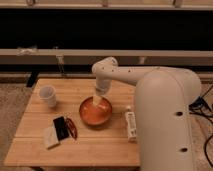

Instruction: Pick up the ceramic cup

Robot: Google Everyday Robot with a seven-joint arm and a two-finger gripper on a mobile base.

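The ceramic cup (48, 95) is a small white handleless cup that stands upright near the left edge of the wooden table (35, 150). My gripper (98, 100) hangs at the end of the white arm (125, 75), down over the wide orange bowl (95, 114) at the table's middle. The gripper is well to the right of the cup and does not touch it. I hold nothing that I can see.
A slim white bottle (131, 125) lies on the table right of the bowl, next to my arm's big white body (165, 120). A black and red pair of sunglasses (65, 127) and a pale flat packet (50, 137) lie at the front left. A rail runs behind the table.
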